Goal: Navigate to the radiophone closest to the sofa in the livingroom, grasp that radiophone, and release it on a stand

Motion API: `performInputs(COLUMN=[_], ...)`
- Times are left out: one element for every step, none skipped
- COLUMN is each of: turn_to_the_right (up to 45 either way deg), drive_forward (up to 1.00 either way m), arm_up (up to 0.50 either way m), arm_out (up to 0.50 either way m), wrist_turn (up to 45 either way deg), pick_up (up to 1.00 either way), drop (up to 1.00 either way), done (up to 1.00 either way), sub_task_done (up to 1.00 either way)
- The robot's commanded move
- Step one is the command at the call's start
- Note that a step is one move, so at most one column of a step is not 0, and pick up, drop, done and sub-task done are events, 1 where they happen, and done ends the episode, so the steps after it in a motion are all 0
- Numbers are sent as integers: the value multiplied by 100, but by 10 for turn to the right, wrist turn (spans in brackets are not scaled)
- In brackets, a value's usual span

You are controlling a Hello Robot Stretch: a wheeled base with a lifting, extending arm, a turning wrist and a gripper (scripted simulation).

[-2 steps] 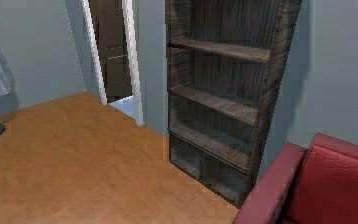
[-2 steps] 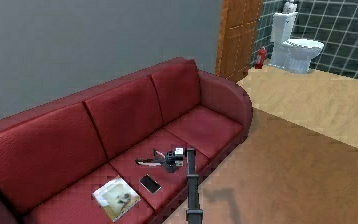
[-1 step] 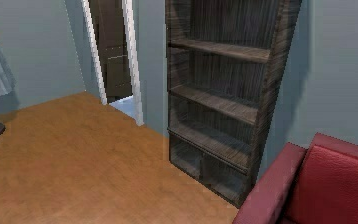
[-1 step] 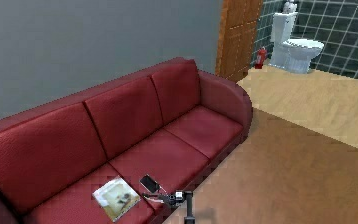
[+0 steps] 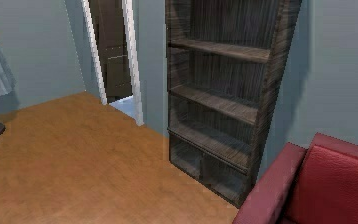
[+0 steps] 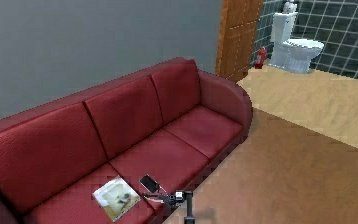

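You see a shelf (image 5: 222, 95) ahead. On the sofa (image 6: 137, 110) a book (image 6: 114, 198) lies at the gripper's (image 6: 159, 196) nine o'clock, the phone (image 6: 148, 183) at eleven, just beside; whether it holds anything you cannot tell.

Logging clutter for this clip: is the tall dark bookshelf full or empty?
Empty: each visible shelf of the bookshelf shows only bare dark wood, nothing on it.

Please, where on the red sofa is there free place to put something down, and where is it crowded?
The far seat cushion, beside the armrest, is bare, and most of the middle cushion too. Around the near cushion it is crowded: a magazine, a small dark object and the gripper sit close together.
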Motion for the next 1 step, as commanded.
performInputs(turn_to_the_right=[0], drive_forward=[0], arm_up=[10], arm_out=[0], wrist_turn=[0], pick_up=[0], drop=[0], done=[0], sub_task_done=[0])
